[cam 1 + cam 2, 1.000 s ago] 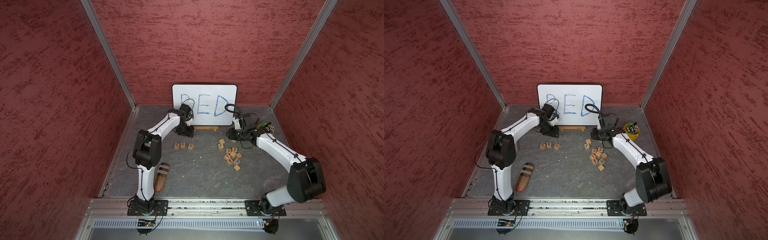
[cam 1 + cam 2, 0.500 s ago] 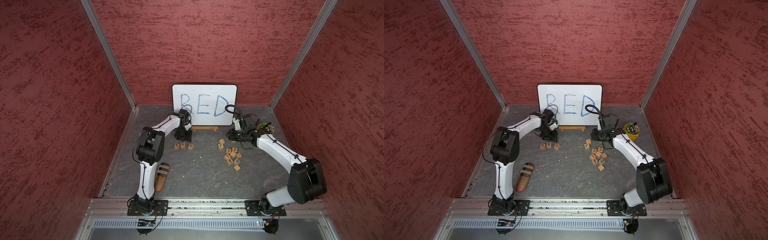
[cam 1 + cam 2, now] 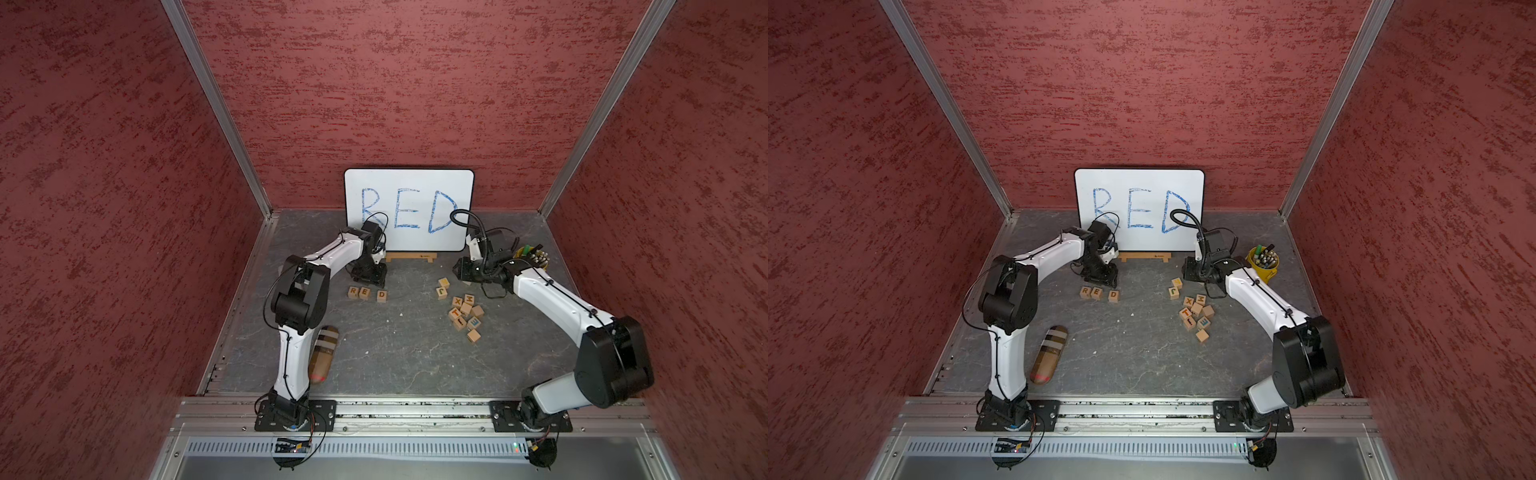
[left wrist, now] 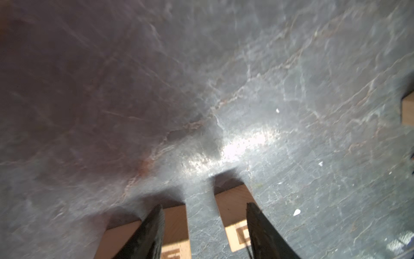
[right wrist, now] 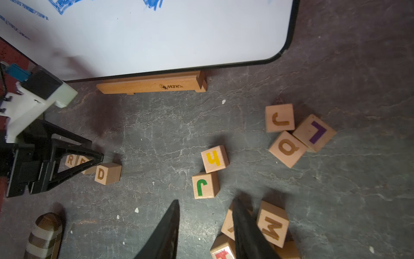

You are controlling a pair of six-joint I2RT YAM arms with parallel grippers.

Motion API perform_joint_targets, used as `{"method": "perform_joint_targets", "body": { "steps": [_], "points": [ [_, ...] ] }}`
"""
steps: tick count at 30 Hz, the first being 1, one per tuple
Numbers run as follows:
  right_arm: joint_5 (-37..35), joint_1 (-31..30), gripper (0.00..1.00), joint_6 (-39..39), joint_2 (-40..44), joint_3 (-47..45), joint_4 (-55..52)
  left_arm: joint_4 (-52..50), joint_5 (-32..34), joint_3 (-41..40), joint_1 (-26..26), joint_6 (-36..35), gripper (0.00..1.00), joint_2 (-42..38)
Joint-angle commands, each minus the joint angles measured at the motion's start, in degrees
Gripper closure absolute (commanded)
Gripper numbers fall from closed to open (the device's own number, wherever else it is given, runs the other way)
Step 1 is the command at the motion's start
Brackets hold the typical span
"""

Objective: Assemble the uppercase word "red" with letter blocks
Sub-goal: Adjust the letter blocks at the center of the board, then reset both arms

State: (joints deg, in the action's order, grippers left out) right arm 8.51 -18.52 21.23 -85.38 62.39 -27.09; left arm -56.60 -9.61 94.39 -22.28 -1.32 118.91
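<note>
Word row: R block (image 3: 353, 291), E block (image 3: 364, 293) and D block (image 3: 382, 295) lie in a line on the table (image 3: 395, 353), in front of the whiteboard (image 3: 415, 183).
Spacing: R and E close together, D a little apart.
Left gripper (image 4: 204, 204): at the gap between E and D, jaws apart, nothing held.
Right gripper (image 5: 207, 201): beside the loose blocks (image 3: 463, 309), jaws apart, only bare table between them.

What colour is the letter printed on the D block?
Brownish orange, on light wood. The D block shows best in the right wrist view.
</note>
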Motion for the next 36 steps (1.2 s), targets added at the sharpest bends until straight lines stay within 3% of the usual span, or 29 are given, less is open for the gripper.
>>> {"method": "perform_joint_targets", "body": {
  "steps": [1,5,9,11,13,14,19,23,26,28,32,36],
  "points": [
    [-3.64,0.34,0.56,-0.83,0.92,0.47,3.0,3.48,4.05,4.86,0.13,-1.93,0.32,-4.81],
    [-6.24,0.43,0.53,-1.27,1.76,0.18,7.0,5.67,5.85,9.27,1.1,-3.5,0.23,-9.09],
    [-6.85,0.6,0.48,-1.47,5.93,-3.93,15.88,11.13,7.7,6.53,3.88,-3.39,0.08,-17.52],
    [-7.86,0.97,0.33,-1.49,8.16,-6.32,20.48,14.43,9.54,3.81,5.78,-2.76,0.0,-22.37],
    [-8.21,1.42,0.06,-1.28,9.63,-7.77,24.09,19.47,12.13,-1.14,8.34,-0.89,0.0,-28.11],
    [-8.3,1.64,0.01,-1.12,10.29,-8.46,26.19,21.71,12.44,-4.24,10.32,0.94,0.01,-31.2],
    [-13.02,1.8,0.01,-2.85,15.08,-15.47,38.09,34.69,8.3,-24.78,22.12,12.64,0.0,-46.9],
    [-17.57,1.87,0.01,-9.93,23.31,-30.52,61.24,43.78,11.51,-41.64,23.07,8.69,0.0,-57.88],
    [-20.84,1.95,0.01,-12.86,26.45,-32.76,61.26,52.27,9.74,-54.2,24.02,8.45,0.0,-64.89],
    [-23.26,2.64,0.01,-12.52,26.76,-32.82,58.44,57.29,5.68,-60.21,24.65,6.05,0.0,-66.91],
    [-14.4,5.43,0.01,-16.96,25.46,-35.08,60.24,62.45,-0.08,-68.51,26.15,0.63,0.01,-66.61],
    [-16.49,6.84,0.01,-17.24,26.41,-38.39,63.59,84.37,-1.81,-79.87,28.02,0.0,0.0,-64.19]
  ]
}}
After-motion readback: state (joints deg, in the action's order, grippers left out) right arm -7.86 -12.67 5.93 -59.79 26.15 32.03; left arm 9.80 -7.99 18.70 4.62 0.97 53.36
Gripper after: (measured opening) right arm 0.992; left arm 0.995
